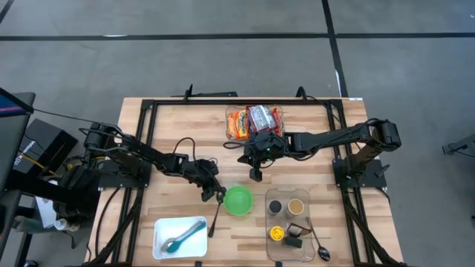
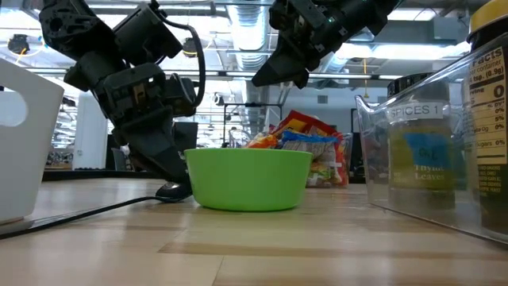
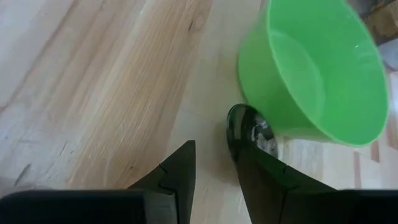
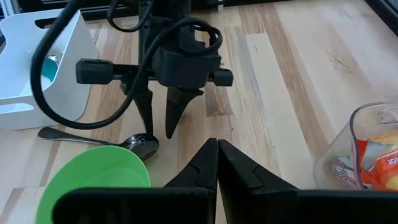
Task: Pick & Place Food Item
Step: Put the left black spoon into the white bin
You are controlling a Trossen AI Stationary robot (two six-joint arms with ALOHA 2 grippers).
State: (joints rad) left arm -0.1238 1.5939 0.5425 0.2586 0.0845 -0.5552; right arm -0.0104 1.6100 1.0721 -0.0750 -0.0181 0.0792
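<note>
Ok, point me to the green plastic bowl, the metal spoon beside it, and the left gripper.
Green plastic bowl (image 1: 238, 200): high view, centre of its inside.
Metal spoon (image 4: 142, 144): right wrist view, its shiny bowl end on the table.
Left gripper (image 4: 160, 122): right wrist view, between its open fingertips, above the spoon.

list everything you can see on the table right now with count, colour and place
bowl: 1, green, centre front of the table
metal spoon: 1, silver, lying flat on the wood, its bowl end beside the green bowl
white tray: 1, white, front left, holding a teal spoon
snack packets: a few, orange and red, in a clear bin at the back centre
clear spice bin: 1, clear, front right, with several jars and another spoon
left end effector: 1, dark, fingers apart, low over the metal spoon's bowl end
right end effector: 1, dark, shut, raised behind the bowl, holding nothing
</note>
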